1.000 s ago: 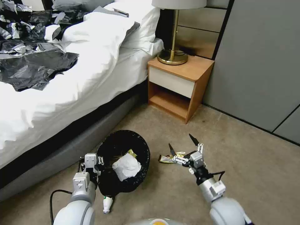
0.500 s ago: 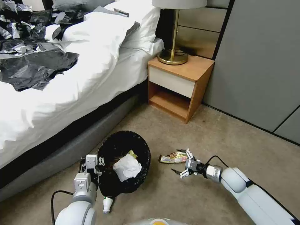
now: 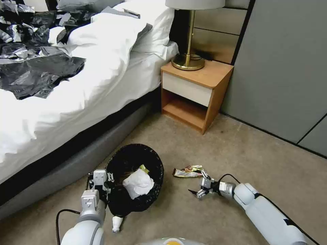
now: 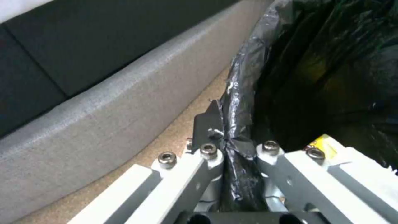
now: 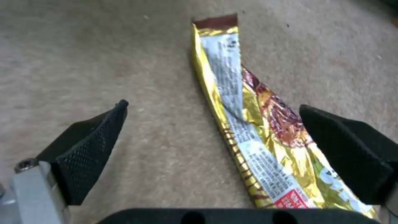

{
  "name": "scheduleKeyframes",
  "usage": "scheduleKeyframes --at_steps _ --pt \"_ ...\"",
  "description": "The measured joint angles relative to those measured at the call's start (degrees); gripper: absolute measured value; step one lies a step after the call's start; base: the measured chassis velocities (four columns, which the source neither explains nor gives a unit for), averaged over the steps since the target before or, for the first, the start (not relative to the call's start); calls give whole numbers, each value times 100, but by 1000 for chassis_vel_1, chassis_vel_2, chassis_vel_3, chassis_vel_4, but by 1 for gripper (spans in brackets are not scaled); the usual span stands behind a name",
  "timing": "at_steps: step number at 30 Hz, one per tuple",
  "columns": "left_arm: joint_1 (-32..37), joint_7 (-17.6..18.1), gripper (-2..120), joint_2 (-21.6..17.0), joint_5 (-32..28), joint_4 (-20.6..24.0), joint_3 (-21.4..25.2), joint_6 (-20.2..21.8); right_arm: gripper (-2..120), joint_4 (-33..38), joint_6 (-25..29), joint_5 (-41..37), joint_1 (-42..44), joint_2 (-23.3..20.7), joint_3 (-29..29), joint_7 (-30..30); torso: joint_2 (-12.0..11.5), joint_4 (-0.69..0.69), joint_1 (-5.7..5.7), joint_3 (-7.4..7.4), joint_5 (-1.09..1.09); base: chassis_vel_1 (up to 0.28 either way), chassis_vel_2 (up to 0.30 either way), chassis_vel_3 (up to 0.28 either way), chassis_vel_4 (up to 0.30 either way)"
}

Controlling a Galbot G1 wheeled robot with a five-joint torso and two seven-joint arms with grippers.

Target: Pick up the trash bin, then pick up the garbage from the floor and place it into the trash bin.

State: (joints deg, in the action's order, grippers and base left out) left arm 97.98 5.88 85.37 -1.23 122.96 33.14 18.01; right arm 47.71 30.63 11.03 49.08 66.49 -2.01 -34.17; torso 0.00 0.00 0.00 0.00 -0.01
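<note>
With the left gripper (image 3: pixel 102 182) pinched on the black-lined round trash bin's (image 3: pixel 136 177) rim beside the bed, the right gripper (image 3: pixel 200 186) hovered spread over the crinkled gold foil wrapper (image 3: pixel 188 171) on the carpet, apparently needing to descend and close.

Beige carpet floor (image 3: pixel 259 156): gold snack wrapper (image 3: pixel 188 171) lies flat; small white bottle (image 3: pixel 116 224) beside bin; nightstand (image 3: pixel 194 95) stands on it.

The right gripper (image 3: pixel 198 186) sits low over the carpet with the crinkled gold foil snack wrapper (image 3: pixel 187 171) between its spread fingers (image 5: pixel 89 146). To its left, the left gripper (image 3: pixel 104 179) clamps the near rim of the round black-bagged trash bin (image 3: pixel 155 160), a crumpled white paper wad (image 3: pixel 137 183) inside.
</note>
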Motion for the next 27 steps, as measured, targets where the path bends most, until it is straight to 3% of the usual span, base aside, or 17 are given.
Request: scheduleKeyframes --at_steps 4,13,19,21,23,27 --pt "41 -1 1 -6 3 1 8 -12 100 -685 191 209 -415 325 -44 144 0 2 0 0 0 0 0 0 0" --pt "75 -1 1 21 39 6 -1 -44 99 -1184 272 281 -747 538 -68 236 0 -1 0 0 0 0 0 0 0" --pt "131 -1 1 34 56 14 5 -70 75 -1912 499 532 -1025 851 -196 313 0 1 0 0 1 0 0 0 0" --pt "138 -1 1 34 56 19 9 -74 73 -1979 510 543 -1042 874 -209 318 0 1 0 0 1 0 0 0 0" --pt "149 -1 1 32 56 33 16 -81 60 -2211 548 531 -1105 966 -252 323 0 0 0 0 0 0 0 0 0" --pt "142 -1 1 38 56 34 12 -83 47 -2285 540 477 -1106 1008 -255 322 0 0 0 -1 0 0 0 0 0"
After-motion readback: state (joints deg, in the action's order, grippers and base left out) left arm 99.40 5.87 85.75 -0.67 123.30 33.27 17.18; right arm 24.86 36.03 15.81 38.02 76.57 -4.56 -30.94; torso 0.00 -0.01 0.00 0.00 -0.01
